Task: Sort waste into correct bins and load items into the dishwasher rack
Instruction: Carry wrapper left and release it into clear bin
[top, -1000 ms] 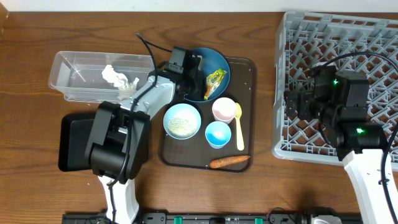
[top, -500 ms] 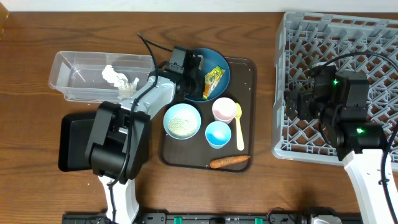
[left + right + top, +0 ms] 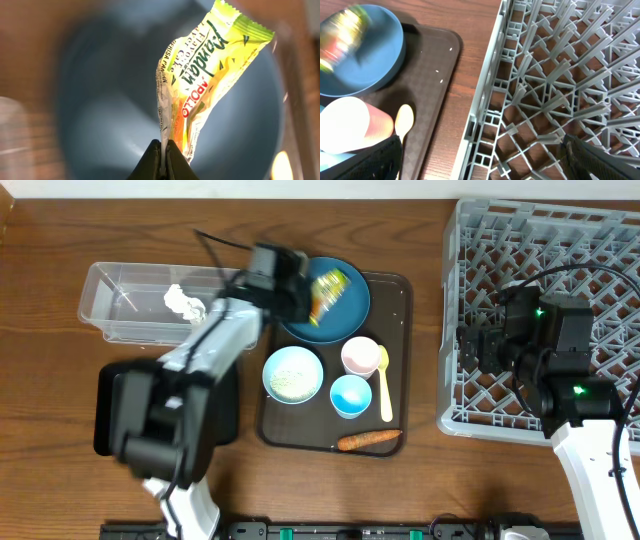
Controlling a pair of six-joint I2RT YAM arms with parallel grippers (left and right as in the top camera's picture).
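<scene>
The left claw [image 3: 163,159] is squeezing shut on one edge of the yellow-green-orange wrapper [image 3: 212,80]; its two tips are pressing together with the thin wrapper pinched between them. The wrapper is sticking out over the big dark blue bowl [image 3: 348,318]; I cannot tell if it is touching the bowl.

The blue bowl is sitting at the far end of the dark brown tray [image 3: 399,300]; closer to the robot, the white bowl [image 3: 271,363] is sitting on the same tray with the rice [image 3: 293,378] inside it. The pink-rimmed cup [image 3: 360,356] is standing just beside the white bowl; the small light-blue cup [image 3: 350,395] is standing close to both. The pale yellow spoon [image 3: 385,388] is lying beside the two cups; the carrot piece [image 3: 368,441] is lying along the near edge of the tray.

The clear tub [image 3: 125,285] is resting on the tabletop [image 3: 50,480] to the left of the blue bowl; the white tissue [image 3: 182,301] is lying inside it. The black tray [image 3: 108,408] is lying nearer the robot than the tub; the left arm is hiding part of it.

The right claw [image 3: 480,147] is standing wide open and holding nothing; it is hanging over the left edge of the grey rack [image 3: 560,240]. The rack is sitting on the right side of the tabletop, apart from the brown tray.
</scene>
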